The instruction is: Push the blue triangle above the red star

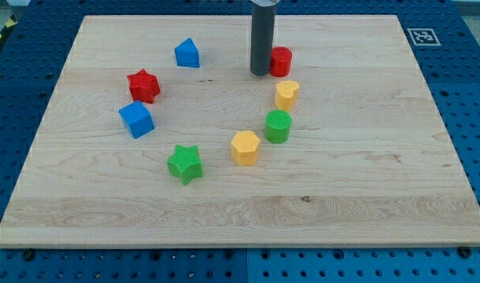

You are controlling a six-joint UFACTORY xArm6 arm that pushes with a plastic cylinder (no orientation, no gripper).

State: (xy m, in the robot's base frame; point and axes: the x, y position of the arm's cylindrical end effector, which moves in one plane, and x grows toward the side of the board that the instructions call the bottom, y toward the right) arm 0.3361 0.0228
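Observation:
The blue triangle (187,53) lies on the wooden board (366,181) near the view's top, left of centre. The red star (143,85) lies below and left of it, a short gap apart. My tip (260,73) is at the end of the dark rod near the view's top centre. It stands well to the right of the blue triangle and just left of a red cylinder (281,60), close to touching it.
A blue cube (136,119) sits just below the red star. A green star (184,163), a yellow hexagon (245,147), a green cylinder (278,126) and a yellow block (286,94) form an arc at the centre.

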